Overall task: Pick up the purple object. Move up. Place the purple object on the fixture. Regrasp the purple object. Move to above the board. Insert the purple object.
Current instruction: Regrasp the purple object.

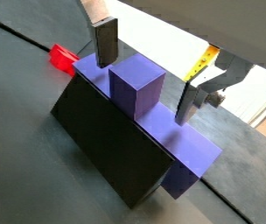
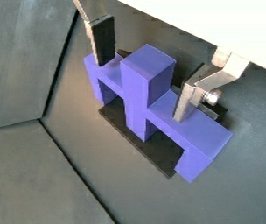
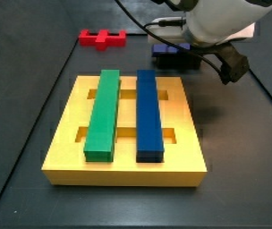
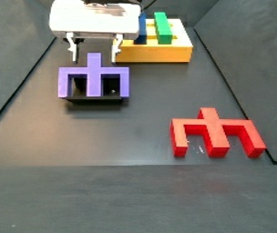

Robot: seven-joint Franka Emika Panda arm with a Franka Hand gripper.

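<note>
Jaws of the gripper [image 2: 147,70] stand open astride the purple object [image 2: 153,101] on the fixture [image 4: 92,97]; centre, then close on its tab.

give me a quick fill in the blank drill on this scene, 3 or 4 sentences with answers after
1. The purple object rests on the black ____.
2. The gripper has its fingers on either side of the purple object's raised centre ____.
3. On the yellow board, the green bar lies beside a ____ bar.
4. The piece lying alone on the floor, away from the gripper, is coloured ____.

Missing words: fixture; tab; blue; red
</note>
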